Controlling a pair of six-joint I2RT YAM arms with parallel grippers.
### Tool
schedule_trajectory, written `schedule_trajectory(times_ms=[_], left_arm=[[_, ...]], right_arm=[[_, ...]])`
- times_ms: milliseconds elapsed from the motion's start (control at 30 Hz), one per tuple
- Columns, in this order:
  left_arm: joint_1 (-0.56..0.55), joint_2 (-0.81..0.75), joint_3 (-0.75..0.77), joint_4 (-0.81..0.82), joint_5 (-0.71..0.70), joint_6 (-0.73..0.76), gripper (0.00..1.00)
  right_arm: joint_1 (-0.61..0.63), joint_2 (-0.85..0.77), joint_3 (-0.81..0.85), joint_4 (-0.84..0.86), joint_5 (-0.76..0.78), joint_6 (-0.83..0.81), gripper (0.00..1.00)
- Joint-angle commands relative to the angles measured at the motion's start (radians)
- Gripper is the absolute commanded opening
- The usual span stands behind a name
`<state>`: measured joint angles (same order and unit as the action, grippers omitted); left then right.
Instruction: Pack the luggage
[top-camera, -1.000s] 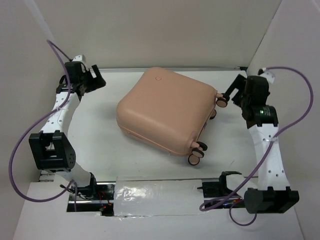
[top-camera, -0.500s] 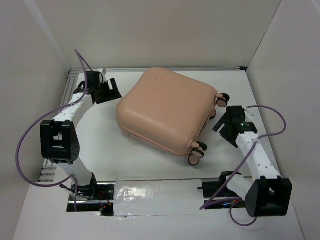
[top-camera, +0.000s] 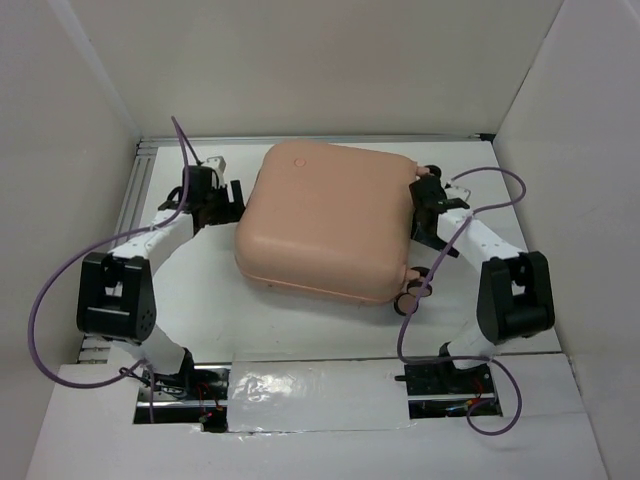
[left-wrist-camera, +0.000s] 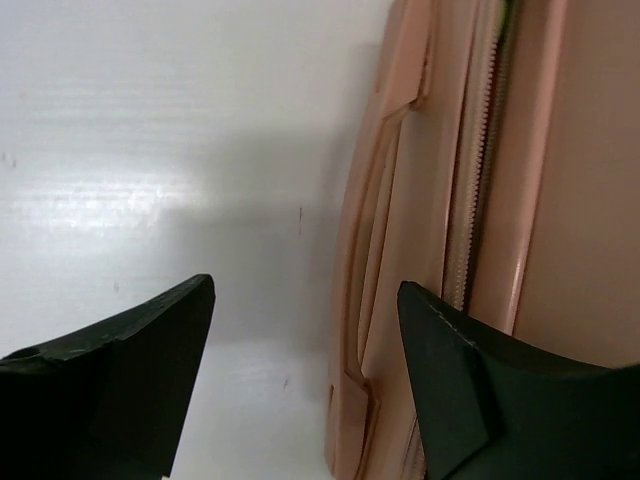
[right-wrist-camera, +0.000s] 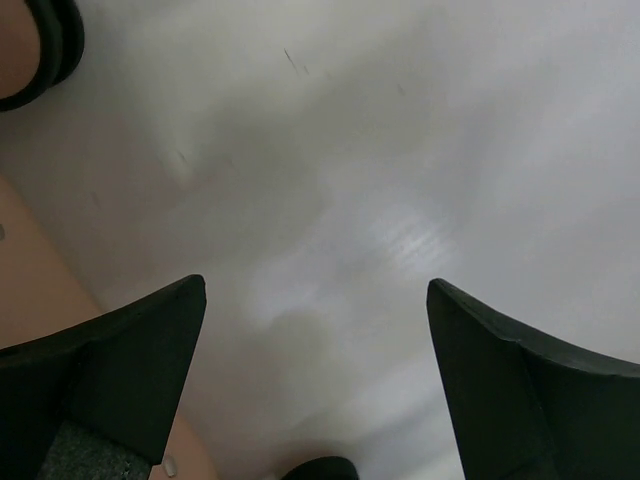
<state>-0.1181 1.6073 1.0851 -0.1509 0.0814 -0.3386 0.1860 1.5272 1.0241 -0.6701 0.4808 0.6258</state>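
Both arms have just swung in beside the luggage (top-camera: 325, 220), and it's turned squarer mid-counter (top-camera: 200, 290), lid shut. Left pincer (top-camera: 232, 200) and right pincer (top-camera: 418, 205) both gape wide, gripping nothing. Packing hasn't started, I reckon.

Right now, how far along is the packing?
Done: suitcase lies shut on the table, zipper looks closed where visible. In hand: left gripper and right gripper, both open, flank its sides, gripping nothing. Left: contents hidden, so packing can't be confirmed.
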Motion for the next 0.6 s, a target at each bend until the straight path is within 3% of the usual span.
schedule_trajectory(times_ms=[0, 300, 567], left_arm=[[-0.141, -0.116, -0.056, 0.019, 0.210, -0.036, 0.87], [-0.160, -0.239, -0.037, -0.004, 0.164, -0.048, 0.88], [-0.160, -0.221, 0.019, -0.018, 0.143, -0.048, 0.90]], right_arm=[[0.153, 0.048, 0.169, 0.247, -0.138, 0.040, 0.99], [0.231, 0.112, 0.289, 0.259, -0.127, -0.012, 0.99], [0.262, 0.185, 0.402, 0.221, -0.105, -0.032, 0.99]])
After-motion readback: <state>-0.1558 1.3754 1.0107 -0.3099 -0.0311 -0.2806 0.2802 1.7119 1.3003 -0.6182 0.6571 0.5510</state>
